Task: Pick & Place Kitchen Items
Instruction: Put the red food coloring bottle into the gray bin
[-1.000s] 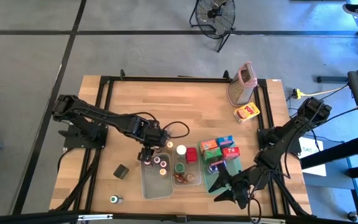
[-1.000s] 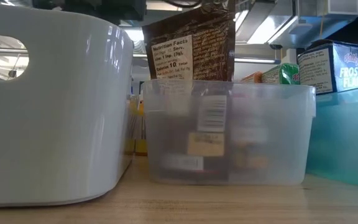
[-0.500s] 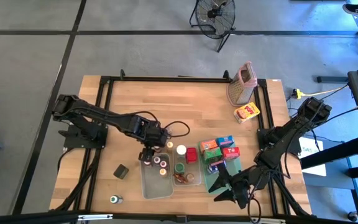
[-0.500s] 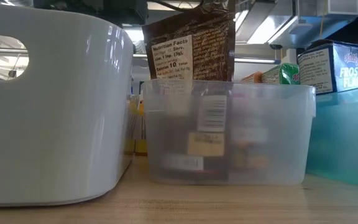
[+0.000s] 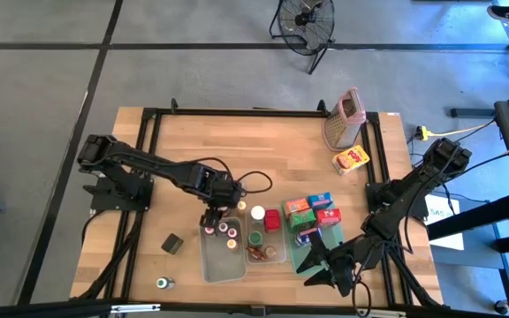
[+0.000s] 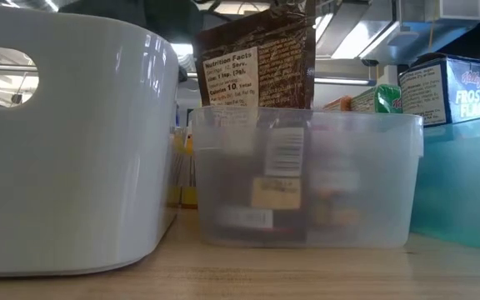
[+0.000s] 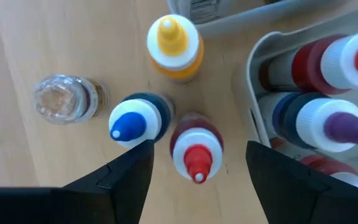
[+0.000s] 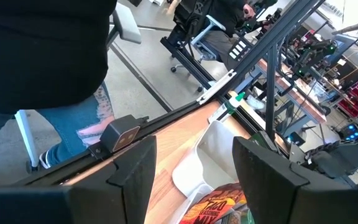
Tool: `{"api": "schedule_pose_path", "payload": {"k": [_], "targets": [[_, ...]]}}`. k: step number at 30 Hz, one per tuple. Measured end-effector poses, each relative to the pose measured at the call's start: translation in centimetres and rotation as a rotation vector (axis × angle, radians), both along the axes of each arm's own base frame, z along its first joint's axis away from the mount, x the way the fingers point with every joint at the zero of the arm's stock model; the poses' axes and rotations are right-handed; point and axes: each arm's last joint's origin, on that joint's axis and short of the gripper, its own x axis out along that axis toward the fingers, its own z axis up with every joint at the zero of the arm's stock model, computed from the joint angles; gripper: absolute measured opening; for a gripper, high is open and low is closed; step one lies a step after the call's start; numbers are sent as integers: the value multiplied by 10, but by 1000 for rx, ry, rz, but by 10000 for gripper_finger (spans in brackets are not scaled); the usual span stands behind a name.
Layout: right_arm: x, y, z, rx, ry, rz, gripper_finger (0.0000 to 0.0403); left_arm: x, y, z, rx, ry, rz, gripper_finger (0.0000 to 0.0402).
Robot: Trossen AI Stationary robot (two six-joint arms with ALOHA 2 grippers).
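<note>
While the right gripper [image 5: 325, 268] waits at the table's near right edge, fingers spread and empty, the left gripper [image 7: 197, 180] hangs over loose bottles beside the white tub [image 7: 253, 62], fingers wide apart, holding nothing: red-capped bottle [image 7: 195, 152] between them, blue-capped bottle [image 7: 132, 121] touching it, yellow-capped bottle [image 7: 174, 45] and small spice jar [image 7: 64, 99] nearby

The left arm is reaching slightly further across the desk, carrying the left tool [image 5: 212, 215] a little closer to the clear tub [image 5: 223, 265]; it is now hovering with fingers spread over the red-capped bottle [image 7: 196, 148], just beside that tub's rim. In the low view the dark shape above the tub is shifting too.
</note>
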Motion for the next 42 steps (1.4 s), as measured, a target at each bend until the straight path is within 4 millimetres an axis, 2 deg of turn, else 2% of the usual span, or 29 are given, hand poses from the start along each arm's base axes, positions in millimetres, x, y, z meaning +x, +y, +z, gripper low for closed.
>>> {"api": "schedule_pose_path", "payload": {"k": [15, 21, 34, 42], "targets": [[0, 0, -1, 0, 8, -1, 213, 4, -1, -11, 8, 40, -20, 247], [0, 0, -1, 1, 8, -1, 213, 5, -1, -14, -1, 56, -35, 214], [0, 0, -1, -4, 5, 3, 213, 5, -1, -13, -9, 50, -40, 118], [0, 0, -1, -5, 5, 3, 213, 4, -4, -13, 0, 59, -65, 116]]}}
